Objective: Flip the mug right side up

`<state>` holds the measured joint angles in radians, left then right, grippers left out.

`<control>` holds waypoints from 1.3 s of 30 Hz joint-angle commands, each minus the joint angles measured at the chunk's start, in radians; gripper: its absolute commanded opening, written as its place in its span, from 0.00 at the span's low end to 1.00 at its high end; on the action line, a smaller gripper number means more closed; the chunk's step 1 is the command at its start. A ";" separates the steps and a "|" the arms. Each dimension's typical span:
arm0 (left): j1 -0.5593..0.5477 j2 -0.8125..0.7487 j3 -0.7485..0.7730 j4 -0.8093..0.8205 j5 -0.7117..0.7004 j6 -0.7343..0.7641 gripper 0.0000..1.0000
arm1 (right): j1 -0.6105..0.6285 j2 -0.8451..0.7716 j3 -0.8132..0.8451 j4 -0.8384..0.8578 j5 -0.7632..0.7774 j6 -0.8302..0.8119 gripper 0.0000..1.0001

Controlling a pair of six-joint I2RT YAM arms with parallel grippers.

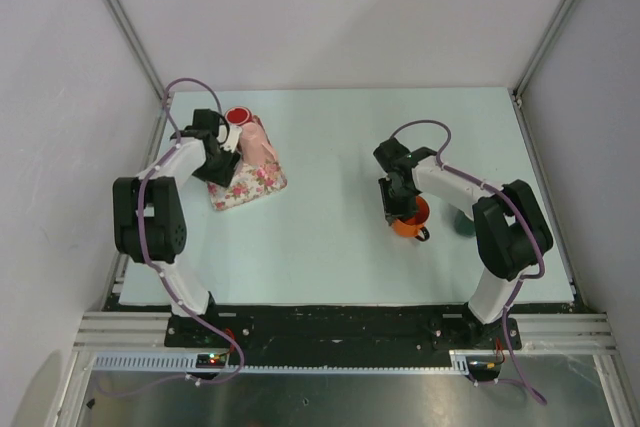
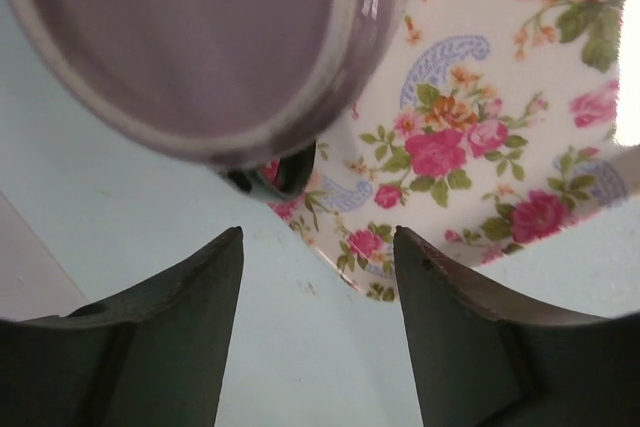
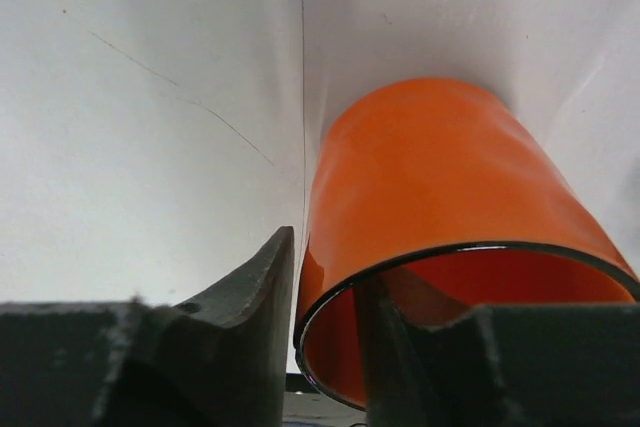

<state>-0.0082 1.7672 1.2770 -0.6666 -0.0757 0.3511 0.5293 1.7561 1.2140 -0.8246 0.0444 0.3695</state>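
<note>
A: Where is the mug (image 3: 430,167) noted?
B: Orange, right of centre over the table (image 1: 330,137). It is upright, mouth turned toward the wrist camera. Contact with the table cannot be told.
A: State of the right tool (image 3: 330,267)?
B: Slightly open around the mug's rim. One finger is set outside the wall, the other inside.
A: And the left tool (image 2: 318,235)?
B: Released, fingers spread, nothing held. It is poised at far left over a floral cloth (image 2: 480,127). A mauve cup (image 2: 200,47) is seen close by.
</note>
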 commanded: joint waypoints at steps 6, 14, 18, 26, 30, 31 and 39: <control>0.053 0.105 0.100 0.063 -0.008 0.052 0.61 | 0.004 -0.066 0.053 -0.016 -0.009 -0.008 0.55; 0.053 0.144 0.126 0.073 0.063 0.060 0.47 | 0.009 -0.170 0.071 -0.047 -0.027 -0.005 0.62; 0.054 0.141 0.137 0.080 0.111 0.047 0.48 | 0.008 -0.209 0.073 -0.054 -0.021 0.003 0.63; 0.059 0.143 0.151 0.085 0.145 0.011 0.04 | 0.009 -0.259 0.077 -0.081 -0.003 0.010 0.63; 0.067 0.054 0.088 0.084 0.172 -0.013 0.01 | 0.022 -0.317 0.078 -0.070 -0.016 0.001 0.68; 0.067 0.009 0.069 0.084 0.182 -0.018 0.00 | 0.029 -0.337 0.078 -0.061 -0.024 -0.001 0.69; 0.066 -0.337 -0.034 -0.001 0.378 -0.062 0.00 | 0.142 -0.448 0.056 0.300 -0.258 0.043 0.96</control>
<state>0.0586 1.6512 1.2140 -0.6781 0.1333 0.3332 0.6159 1.3552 1.2526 -0.7845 -0.0608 0.3752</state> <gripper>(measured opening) 0.178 0.903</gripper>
